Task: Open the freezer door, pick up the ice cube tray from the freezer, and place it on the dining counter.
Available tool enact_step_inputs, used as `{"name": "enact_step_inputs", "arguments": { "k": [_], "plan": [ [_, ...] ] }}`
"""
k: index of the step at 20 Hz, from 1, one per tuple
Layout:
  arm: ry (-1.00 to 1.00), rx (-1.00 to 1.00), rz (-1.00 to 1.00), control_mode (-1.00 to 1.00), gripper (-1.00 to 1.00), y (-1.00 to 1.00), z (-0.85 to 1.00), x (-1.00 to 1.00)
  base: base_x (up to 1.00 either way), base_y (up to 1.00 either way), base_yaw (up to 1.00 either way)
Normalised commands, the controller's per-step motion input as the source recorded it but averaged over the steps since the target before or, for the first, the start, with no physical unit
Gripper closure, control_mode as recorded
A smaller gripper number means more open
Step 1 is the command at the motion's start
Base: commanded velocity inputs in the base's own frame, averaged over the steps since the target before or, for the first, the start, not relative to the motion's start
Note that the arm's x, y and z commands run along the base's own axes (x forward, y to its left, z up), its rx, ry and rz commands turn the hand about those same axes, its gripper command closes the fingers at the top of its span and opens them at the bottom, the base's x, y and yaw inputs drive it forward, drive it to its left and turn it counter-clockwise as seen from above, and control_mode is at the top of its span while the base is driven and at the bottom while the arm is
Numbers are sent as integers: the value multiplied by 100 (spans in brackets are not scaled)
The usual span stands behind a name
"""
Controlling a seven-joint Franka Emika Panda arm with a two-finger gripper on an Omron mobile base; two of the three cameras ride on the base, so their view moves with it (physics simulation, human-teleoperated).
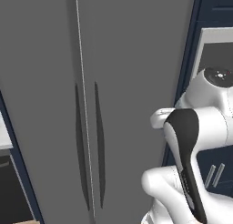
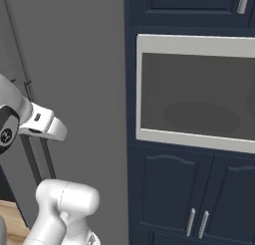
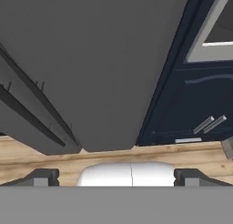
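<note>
While my tool (image 3: 116,177) stands fully open and empty, the freezer door (image 3: 27,82) ahead looks rigid and heavy; I would grasp its slim bar handle (image 3: 34,114) mid-length.

My arm (image 1: 191,141) rises folded at the lower right of the left base view, a white upper link bent over a dark-sided elbow, with a round joint cap on top. In the right base view its white wrist segment (image 2: 42,122) juts out from the left edge above a rounded white link low down. My gripper (image 3: 116,176) has its jaws spread wide apart, one dark fingertip (image 3: 43,176) at each side of the hand view, nothing between them.
</note>
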Motion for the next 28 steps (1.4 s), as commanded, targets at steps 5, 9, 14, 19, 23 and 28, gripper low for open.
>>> {"name": "enact_step_inputs", "arguments": {
  "k": [5, 9, 14, 19, 23, 28],
  "plan": [
    [0, 0, 0, -100, -100, 73, -13, 25, 0, 0, 0],
    [0, 0, 0, -100, -100, 63, -10, 15, 0, 0, 0],
    [-2, -1, 0, -100, -100, 65, -28, 12, 0, 0, 0],
    [-7, 0, 0, -100, -100, 55, -36, 4, 0, 0, 0],
    [-12, 0, 0, -100, -100, 46, -31, 0, 0, 0, 0],
    [-20, 0, 0, -100, -100, 49, -30, 0, 0, 0, 0]
  ]
}}
